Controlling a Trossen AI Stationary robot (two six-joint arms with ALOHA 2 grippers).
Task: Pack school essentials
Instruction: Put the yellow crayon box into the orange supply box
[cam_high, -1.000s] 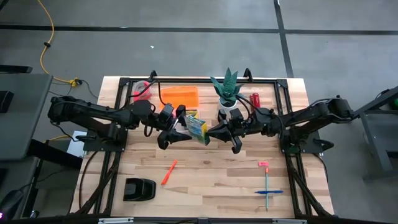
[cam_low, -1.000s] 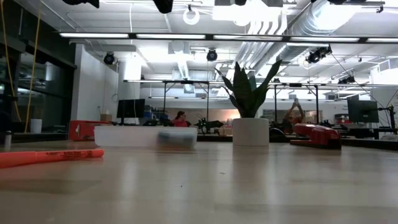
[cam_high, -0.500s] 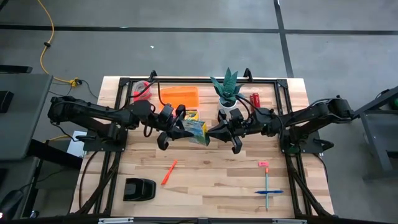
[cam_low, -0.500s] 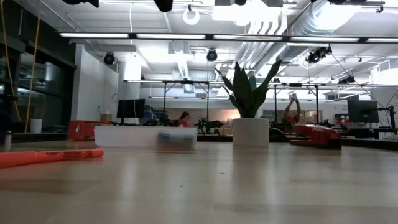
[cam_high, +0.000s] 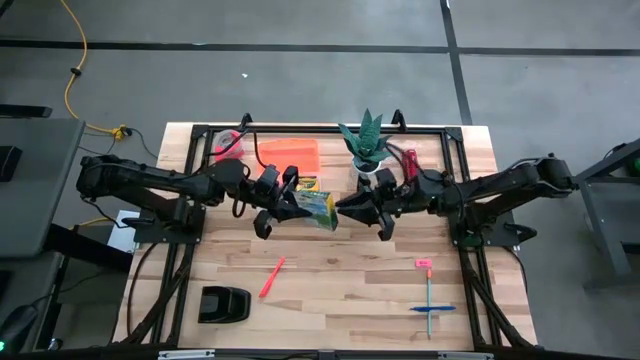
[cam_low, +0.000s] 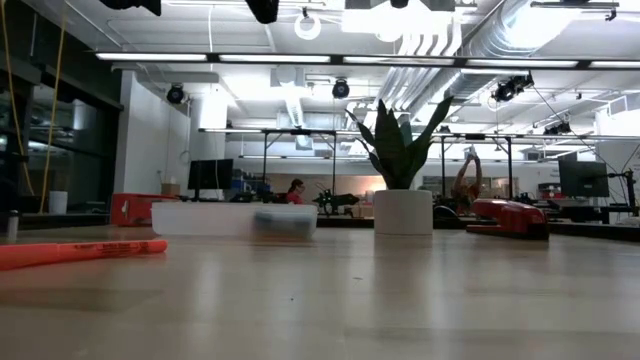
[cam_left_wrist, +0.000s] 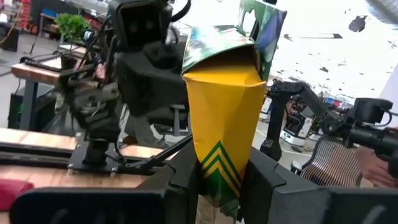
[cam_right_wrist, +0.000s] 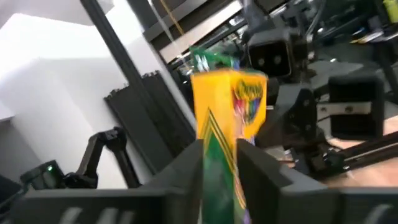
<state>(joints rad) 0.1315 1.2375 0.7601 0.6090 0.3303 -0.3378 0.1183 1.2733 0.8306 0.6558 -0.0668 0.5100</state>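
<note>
Hanging above the bench (cam_high: 350, 275) middle, the crayon box (cam_high: 316, 207) is pinched from one side: left gripper (cam_high: 283, 208) jaws clamp one end, right gripper (cam_high: 352, 208) jaws are opening beside the other. An orange tray (cam_high: 291, 154) and potted plant (cam_high: 366, 146) stand just behind. Its lettering is blurred but readable in the right wrist view.

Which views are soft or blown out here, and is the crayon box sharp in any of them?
Low view: orange marker near the lens is blurred, ceiling lights glare. Left wrist view: crayon box fairly sharp, bright background washed out. Right wrist view: box and surroundings smeared. High view: evenly lit.
</note>
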